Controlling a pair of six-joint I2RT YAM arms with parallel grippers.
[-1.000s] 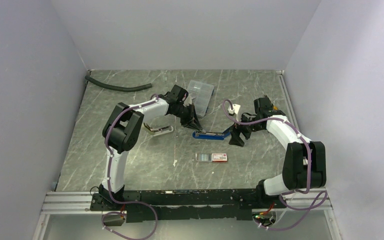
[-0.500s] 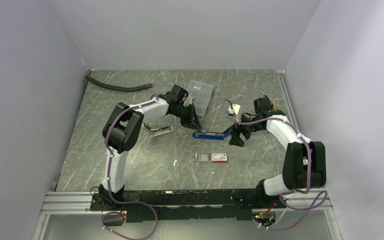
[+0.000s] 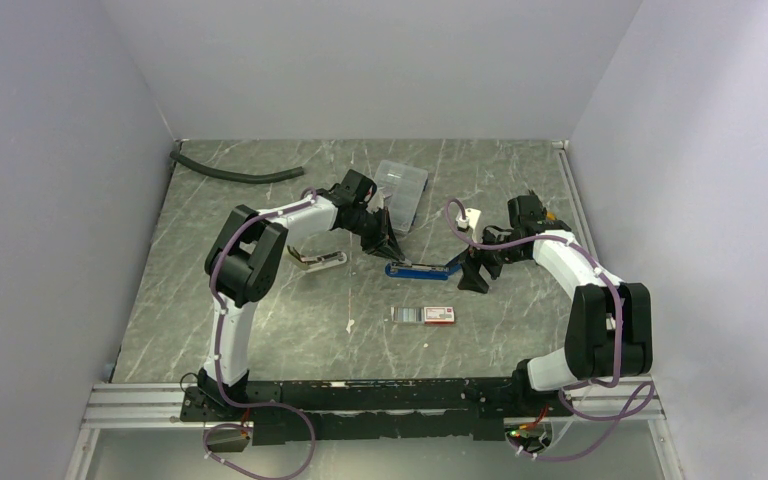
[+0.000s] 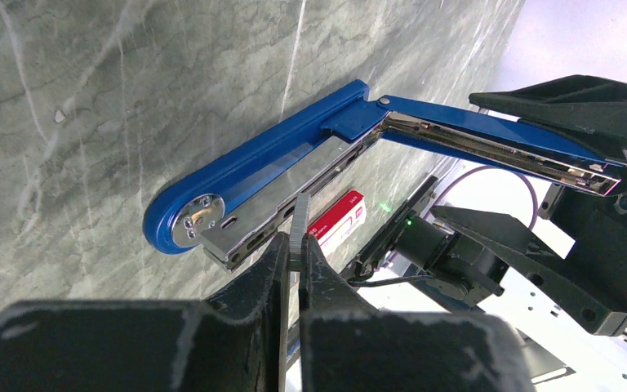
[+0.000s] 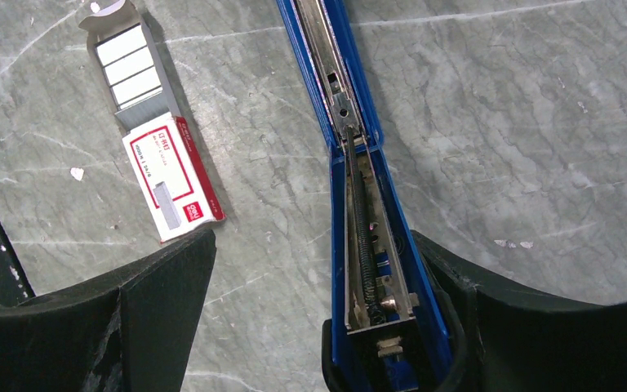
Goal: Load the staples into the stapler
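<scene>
Your left arm (image 3: 248,252) rises from its base at the near edge and folds at the elbow. It then reaches right across the grey marbled table (image 3: 260,330), with the wrist tipped down toward the stapler (image 4: 253,163). The left gripper (image 4: 294,249) has its jaws pressed together on a thin grey strip of staples (image 4: 299,222). The strip is held on edge at the front lip of the stapler's silver channel (image 4: 282,200). You cannot tell whether it is seated there. A clear case (image 3: 402,188) sits just beyond this wrist.

The stapler lies mid-table between your two grippers, opened wide. Its blue base is flat on the table with the rounded front end toward the left gripper. The blue lid (image 4: 473,129) swings out past the hinge and lifts off the surface, showing its metal lining and a dark spring (image 5: 363,237).

Nearer the bases lies a small white box (image 5: 171,175) with a red end, apart from the stapler. Its grey tray (image 5: 153,45) is pulled part way out, and rows of silvery staples (image 5: 131,65) show inside.

Your right arm (image 3: 580,265) climbs from its base on the right, doubles back at a high elbow and reaches left and low. The right gripper (image 5: 314,245) has its jaws spread wide around the lid's free end. The lid lies against one finger and well clear of the other.
</scene>
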